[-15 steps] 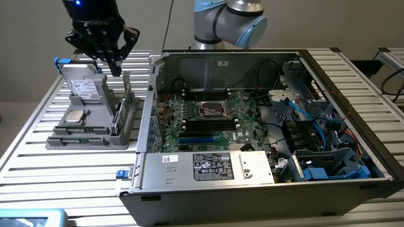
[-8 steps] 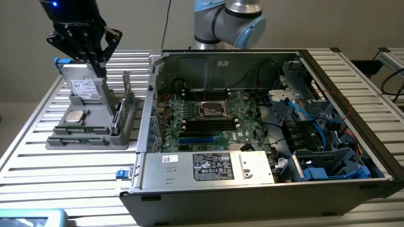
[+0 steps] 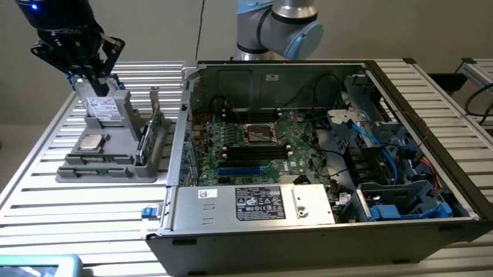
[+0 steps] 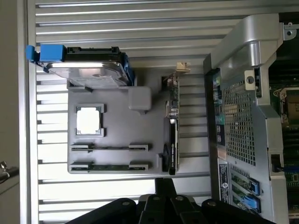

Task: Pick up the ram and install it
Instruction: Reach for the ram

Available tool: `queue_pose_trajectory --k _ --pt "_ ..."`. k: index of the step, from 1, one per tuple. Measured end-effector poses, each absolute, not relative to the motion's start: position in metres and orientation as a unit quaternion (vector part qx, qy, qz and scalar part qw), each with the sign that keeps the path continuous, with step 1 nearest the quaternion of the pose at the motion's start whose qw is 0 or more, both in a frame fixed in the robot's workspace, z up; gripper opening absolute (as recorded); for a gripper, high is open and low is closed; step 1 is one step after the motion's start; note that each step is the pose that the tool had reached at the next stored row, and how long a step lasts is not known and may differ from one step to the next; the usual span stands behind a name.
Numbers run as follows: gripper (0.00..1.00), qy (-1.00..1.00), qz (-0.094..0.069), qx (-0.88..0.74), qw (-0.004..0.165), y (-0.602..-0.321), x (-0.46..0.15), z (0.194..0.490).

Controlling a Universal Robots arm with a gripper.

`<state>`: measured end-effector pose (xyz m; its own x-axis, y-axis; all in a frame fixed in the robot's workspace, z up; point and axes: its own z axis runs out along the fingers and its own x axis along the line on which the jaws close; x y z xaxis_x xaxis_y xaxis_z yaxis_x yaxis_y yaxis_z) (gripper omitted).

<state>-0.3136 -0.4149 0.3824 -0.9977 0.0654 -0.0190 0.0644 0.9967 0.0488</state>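
The ram (image 4: 110, 147), a thin green strip edge-on, sits in the grey tray (image 4: 117, 126); claw (image 3: 99, 89) closed, empty

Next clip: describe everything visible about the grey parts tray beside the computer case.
The grey tray is a moulded, plastic-looking holder lying flat on the slatted table, at the exterior view's left of the open computer case. Its recesses hold a hard drive in a blue carrier at one end, a square silver processor mid-tray, and two thin green ram sticks on edge in parallel slots. A circuit card stands along its case-side edge.
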Motion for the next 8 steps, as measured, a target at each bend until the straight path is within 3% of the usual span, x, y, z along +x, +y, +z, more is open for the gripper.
queue_pose_trajectory --k 8 --pt "0.11 0.999 0.024 0.032 0.010 -0.415 -0.347 0.379"
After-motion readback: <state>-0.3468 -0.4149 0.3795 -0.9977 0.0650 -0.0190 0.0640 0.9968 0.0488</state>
